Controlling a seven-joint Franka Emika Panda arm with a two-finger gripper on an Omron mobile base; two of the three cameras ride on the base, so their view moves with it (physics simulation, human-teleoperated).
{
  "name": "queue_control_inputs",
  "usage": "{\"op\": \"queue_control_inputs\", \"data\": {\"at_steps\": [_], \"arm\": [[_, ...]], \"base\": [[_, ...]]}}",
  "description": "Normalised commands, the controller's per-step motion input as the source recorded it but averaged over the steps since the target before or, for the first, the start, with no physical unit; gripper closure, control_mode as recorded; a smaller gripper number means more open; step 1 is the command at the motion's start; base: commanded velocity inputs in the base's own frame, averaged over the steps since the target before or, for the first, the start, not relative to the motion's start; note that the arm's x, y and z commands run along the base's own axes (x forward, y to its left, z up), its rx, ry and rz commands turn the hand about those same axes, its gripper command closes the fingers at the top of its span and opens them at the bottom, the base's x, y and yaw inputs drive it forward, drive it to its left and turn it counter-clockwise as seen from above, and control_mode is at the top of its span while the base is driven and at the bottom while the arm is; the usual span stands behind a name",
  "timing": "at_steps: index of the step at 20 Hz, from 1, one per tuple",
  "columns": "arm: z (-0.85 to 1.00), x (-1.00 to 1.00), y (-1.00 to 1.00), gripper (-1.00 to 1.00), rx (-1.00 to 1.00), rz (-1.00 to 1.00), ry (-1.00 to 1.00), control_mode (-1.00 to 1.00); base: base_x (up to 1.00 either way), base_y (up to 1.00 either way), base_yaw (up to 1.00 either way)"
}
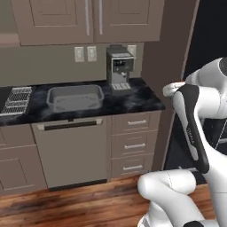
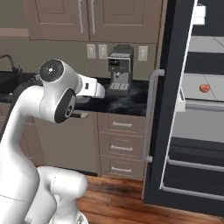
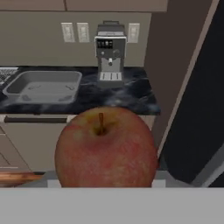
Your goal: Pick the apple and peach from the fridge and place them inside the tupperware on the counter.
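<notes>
You have a silver espresso machine (image 1: pixel 119 68) standing at the back of the black marbled counter (image 1: pixel 133 102), under the wall outlets (image 1: pixel 85 53) and the taupe upper cabinets (image 1: pixel 88 20). To its left on the same counter sits the grey tupperware (image 1: pixel 74 97), open side up, and left of that a wire rack (image 1: pixel 17 100) lies flat. Below the worktop you see a dishwasher front (image 1: pixel 71 150) and a stack of three drawers (image 1: pixel 135 144). In the right base view the fridge (image 2: pixel 192 109) stands with its door swung wide, the curved grey handle (image 2: pixel 150 113) toward the counter's end, and that door edge stands between the shelves and the worktop. On a pale shelf inside lies the peach (image 2: pixel 204 88), small and orange-red, well apart from the arm.

In the hand view the apple (image 3: pixel 106 148) sits right up against the camera, stem upward, low in the picture and in front of the counter edge. You cannot see the fingertips there, since the fruit covers where they would rise, so you cannot tell from sight alone whether the gripper pinches it. The apple hangs off the counter's front, with the tupperware (image 3: pixel 43 85) up and to the left beyond it and the espresso machine (image 3: pixel 110 50) straight behind
</notes>
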Motion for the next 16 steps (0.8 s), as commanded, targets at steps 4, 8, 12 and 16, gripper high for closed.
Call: {"op": "queue_control_inputs", "data": {"at_steps": [4, 8, 12, 16], "arm": [[0.0, 0.0, 0.0, 1.0, 0.0, 0.0, 0.0, 1.0], [0.0, 0.0, 0.0, 1.0, 0.0, 0.0, 0.0, 1.0], [0.0, 0.0, 0.0, 1.0, 0.0, 0.0, 0.0, 1.0], [0.0, 0.0, 0.0, 1.0, 0.0, 0.0, 0.0, 1.0]], "base": [[0.22, 1.0, 0.0], [0.59, 1.0, 0.04], [0.83, 0.66, 0.05], [0.86, 0.18, 0.03]]}}
